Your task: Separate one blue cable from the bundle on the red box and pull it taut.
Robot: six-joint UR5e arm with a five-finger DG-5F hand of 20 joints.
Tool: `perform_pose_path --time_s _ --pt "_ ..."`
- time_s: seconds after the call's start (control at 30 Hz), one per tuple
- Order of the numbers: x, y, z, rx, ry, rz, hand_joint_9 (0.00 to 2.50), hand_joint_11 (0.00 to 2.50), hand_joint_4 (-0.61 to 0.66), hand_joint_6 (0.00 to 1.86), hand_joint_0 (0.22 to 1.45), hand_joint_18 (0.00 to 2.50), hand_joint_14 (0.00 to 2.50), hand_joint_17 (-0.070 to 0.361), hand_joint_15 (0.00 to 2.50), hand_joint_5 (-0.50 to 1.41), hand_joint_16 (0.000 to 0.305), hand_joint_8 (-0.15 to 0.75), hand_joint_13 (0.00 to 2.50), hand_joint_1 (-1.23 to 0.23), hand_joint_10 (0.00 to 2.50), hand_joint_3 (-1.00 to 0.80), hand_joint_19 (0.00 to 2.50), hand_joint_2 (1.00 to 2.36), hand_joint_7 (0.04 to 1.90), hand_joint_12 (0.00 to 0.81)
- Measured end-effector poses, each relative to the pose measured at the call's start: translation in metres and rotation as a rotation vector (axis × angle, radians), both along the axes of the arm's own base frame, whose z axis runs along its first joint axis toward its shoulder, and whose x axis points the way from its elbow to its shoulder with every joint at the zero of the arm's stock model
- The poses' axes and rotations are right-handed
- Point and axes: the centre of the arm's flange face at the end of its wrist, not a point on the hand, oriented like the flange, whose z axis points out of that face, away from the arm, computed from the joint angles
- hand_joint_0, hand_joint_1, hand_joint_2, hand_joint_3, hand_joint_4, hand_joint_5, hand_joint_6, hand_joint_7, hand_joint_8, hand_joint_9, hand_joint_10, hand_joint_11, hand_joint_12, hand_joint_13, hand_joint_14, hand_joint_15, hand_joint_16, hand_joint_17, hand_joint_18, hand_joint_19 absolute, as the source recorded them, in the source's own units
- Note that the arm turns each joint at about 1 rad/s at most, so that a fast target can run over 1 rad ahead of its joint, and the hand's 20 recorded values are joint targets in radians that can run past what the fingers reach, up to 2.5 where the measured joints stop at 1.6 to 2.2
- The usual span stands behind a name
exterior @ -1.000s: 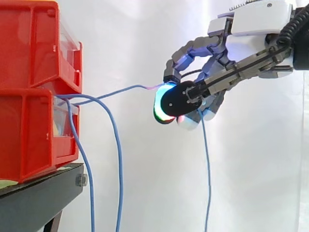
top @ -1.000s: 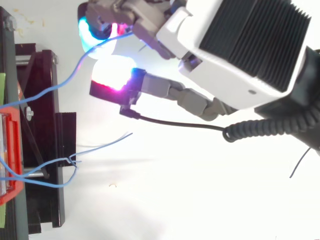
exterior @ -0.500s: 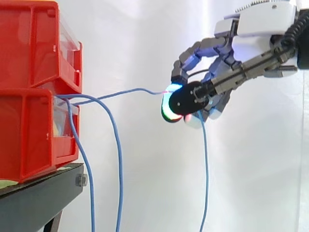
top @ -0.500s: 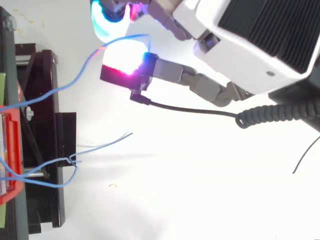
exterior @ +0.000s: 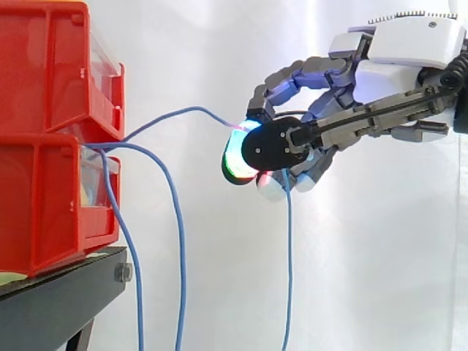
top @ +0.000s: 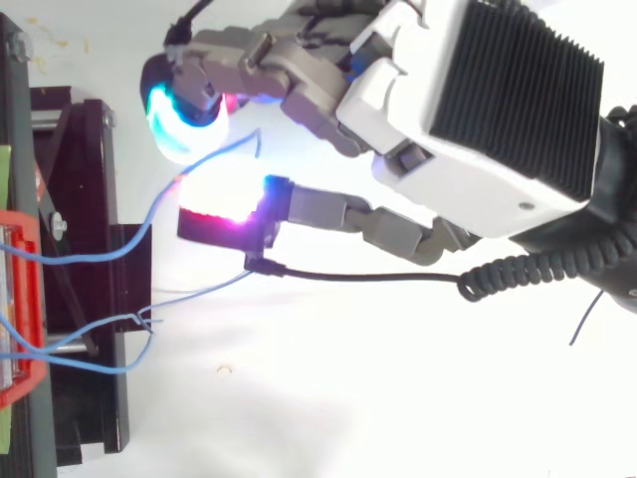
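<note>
While fingers (exterior: 292,74) of hand (exterior: 333,91) pinch blue cable (exterior: 175,110), it arcs slack to red bins (exterior: 51,73) opp. them; tail hangs straight below fingers.

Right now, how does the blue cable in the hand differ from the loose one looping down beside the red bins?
The held blue cable arches sideways from the red bins to the hand, which pinches it; the loose blue cable bends over and hangs down beside the bins, untouched. The held cable humps upward, not taut; the loose one falls nearly straight. Both are thin, blue and start between the stacked bins.
</note>
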Motion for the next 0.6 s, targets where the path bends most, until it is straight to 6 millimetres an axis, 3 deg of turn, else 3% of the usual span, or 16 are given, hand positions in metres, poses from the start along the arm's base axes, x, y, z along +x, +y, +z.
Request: perform_pose_path --time_s 0.6 --pt "-0.020 0.004 0.000 0.386 -0.025 0.073 0.96 0.42 0.16 0.83 0.61 0.77 0.01 0.105 0.36 -0.14 0.046 0.350 0.89 -0.72 0.01 -0.30 0.49 1.01 0.99 0.386"
